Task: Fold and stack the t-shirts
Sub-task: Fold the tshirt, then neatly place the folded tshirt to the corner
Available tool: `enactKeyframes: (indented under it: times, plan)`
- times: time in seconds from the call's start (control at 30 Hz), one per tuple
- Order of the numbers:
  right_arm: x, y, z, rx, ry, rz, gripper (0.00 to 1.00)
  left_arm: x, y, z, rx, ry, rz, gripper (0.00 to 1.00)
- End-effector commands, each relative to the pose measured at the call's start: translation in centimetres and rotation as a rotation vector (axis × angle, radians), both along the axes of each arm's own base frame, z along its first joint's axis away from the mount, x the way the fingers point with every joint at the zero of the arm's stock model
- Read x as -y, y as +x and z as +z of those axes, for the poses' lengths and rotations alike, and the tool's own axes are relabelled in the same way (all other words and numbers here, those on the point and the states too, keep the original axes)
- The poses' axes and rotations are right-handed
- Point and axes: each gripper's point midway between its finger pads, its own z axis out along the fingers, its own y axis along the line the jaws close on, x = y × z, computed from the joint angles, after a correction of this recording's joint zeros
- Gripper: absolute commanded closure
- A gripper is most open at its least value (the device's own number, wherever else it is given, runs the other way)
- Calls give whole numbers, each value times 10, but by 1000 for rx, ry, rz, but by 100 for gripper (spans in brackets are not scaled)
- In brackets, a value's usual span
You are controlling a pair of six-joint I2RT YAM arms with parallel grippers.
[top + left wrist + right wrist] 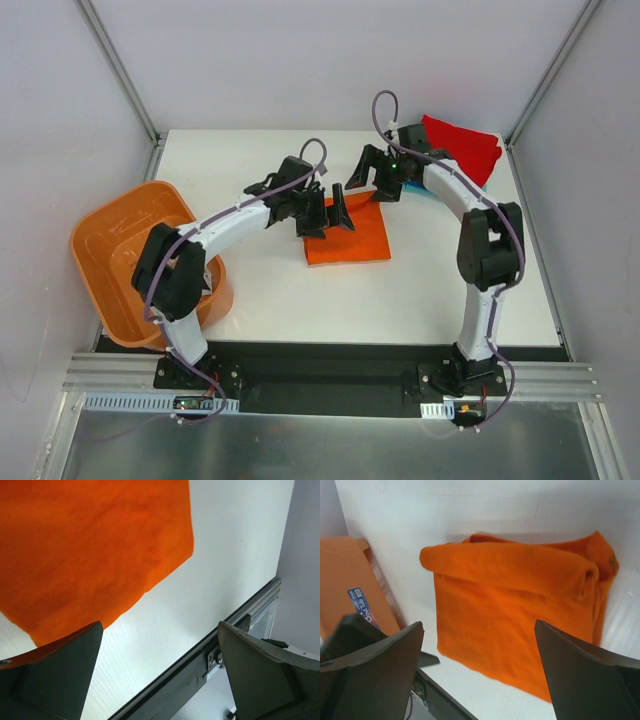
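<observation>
a: where is the orange t-shirt [350,240]?

b: folded into a rough square, flat on the white desk [280,300] near its middle. in the right wrist view its far edge is a thick rolled fold [510,562], with loose layers bunched at the right side.

a: and the left end effector [328,216]?

b: spread wide with nothing in it. from above it sits over the shirt's far left corner. its own camera shows both fingers [60,675] clear of the cloth, with bare desk between them.

a: the right end effector [368,182]?

b: also gaping wide and empty. it hangs just past the shirt's far edge, and its camera looks at the whole fold between the two dark fingers [585,675].

a: any other shirts?

b: a red t-shirt [465,148] lies at the far right corner of the desk, partly behind the right arm.

a: and off to the left?

b: an orange plastic basket [120,240] sits at the desk's left edge, beside the left arm, well apart from the orange shirt.
</observation>
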Motion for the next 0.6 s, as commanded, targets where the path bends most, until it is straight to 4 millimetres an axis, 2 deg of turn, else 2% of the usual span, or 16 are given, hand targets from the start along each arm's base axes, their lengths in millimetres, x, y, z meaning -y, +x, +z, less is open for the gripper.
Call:
enactKeyframes:
  times: [0.0,0.07,0.1,0.13,0.17,0.2,0.23,0.27,0.3,0.37,0.43,0.5,0.57]
  plan:
    - [-27,32,-1,-12,110,29,3,7,-10,-29,-86,-21,-27,1]
    - [-29,43,-5,-4,111,23,3,8,-15,-42,-126,-19,-41,1]
    - [-29,49,-18,-19,103,10,3,6,-20,-51,-149,-12,-41,1]
    - [-31,61,-11,7,111,-2,3,5,-22,-59,-167,-4,-42,1]
    - [-31,69,-13,19,113,-8,3,4,-25,-64,-178,-2,-44,1]
    - [-30,80,-27,-1,112,-31,3,0,-30,-74,-202,11,-42,1]
    - [-31,92,-21,26,122,-38,3,-1,-34,-79,-215,17,-45,1]
    - [-32,100,-24,30,125,-45,3,-2,-36,-83,-227,18,-48,1]
    - [-30,106,-45,-1,121,-55,3,-4,-41,-90,-250,25,-52,1]
    - [-34,113,-46,-8,159,-53,3,-6,-45,-96,-264,32,-52,1]
    - [-34,112,-59,-40,175,-59,3,-7,-47,-98,-270,37,-51,1]
    - [-38,108,-49,-18,196,-37,3,-5,-42,-91,-247,27,-51,1]
    - [-34,109,-24,41,193,-35,3,2,-32,-72,-190,-1,-63,1]
